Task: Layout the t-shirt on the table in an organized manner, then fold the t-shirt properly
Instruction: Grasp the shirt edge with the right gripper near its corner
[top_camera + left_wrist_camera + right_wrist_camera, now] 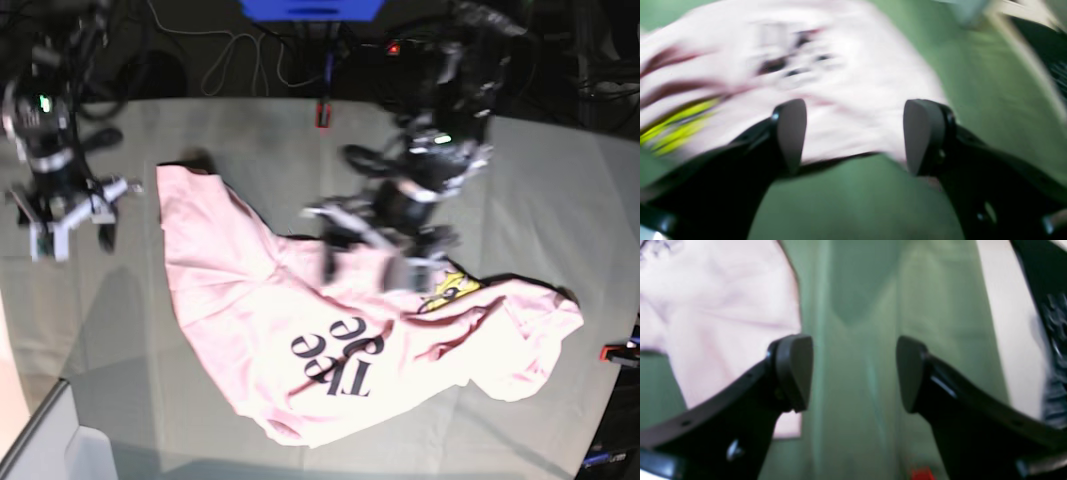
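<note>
The t-shirt (300, 330) lies crumpled on the worktop (540, 180), spread diagonally from the far left toward the near right in the base view. Its printed side faces up: black serif lettering (340, 355) sits near the garment's middle, and a small yellow cartoon (450, 288) shows beside the left arm. The fabric is creased and unevenly bunched, with one end reaching close to the worktop's right edge.

The left end effector (855, 136) is over the shirt's upper edge. Its jaws stand wide apart with nothing between them; pink fabric and green cloth are visible through the gap. This view is heavily motion-blurred.

The right end effector (855, 373) is above bare green cloth, just beside the shirt's edge, well apart from the left one. Its jaws also stand wide apart and carry nothing. A red clamp (322, 113) sits at the worktop's far edge.
</note>
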{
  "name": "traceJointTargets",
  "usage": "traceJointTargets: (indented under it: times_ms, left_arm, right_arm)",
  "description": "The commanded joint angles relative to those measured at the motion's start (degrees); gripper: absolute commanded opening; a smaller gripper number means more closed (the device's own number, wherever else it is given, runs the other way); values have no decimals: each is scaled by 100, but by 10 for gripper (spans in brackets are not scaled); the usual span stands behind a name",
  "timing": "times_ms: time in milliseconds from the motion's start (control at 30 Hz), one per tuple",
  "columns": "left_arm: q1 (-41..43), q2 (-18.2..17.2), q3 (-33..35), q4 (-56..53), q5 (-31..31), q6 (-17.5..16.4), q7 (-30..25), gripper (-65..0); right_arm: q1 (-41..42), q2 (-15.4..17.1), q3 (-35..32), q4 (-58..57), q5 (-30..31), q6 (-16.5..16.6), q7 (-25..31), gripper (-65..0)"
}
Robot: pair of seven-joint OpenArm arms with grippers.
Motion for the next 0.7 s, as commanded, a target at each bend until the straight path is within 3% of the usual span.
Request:
traceJointTargets:
  times_ms: [0,300,467,667]
  left_arm:
    - [86,-48,-354,183,-193,-45,-124,-212]
    - [1150,-628,-2552,192,-1828,-54,-106,-212]
    - [1546,-619,-3255,192,-2013,-62,-106,-212]
    - [1669,-602,-3405,183,-2021,-62,-106,-212]
  right_arm:
    - [251,51,-101,-88,38,55,21,-247]
    - [2045,183,-840,-2655,21,55,-233,-250]
    - [2704,245,-884,-3921,21,55,-198,-251]
    - [2783,236,-901,-4756,21,55,540,-252]
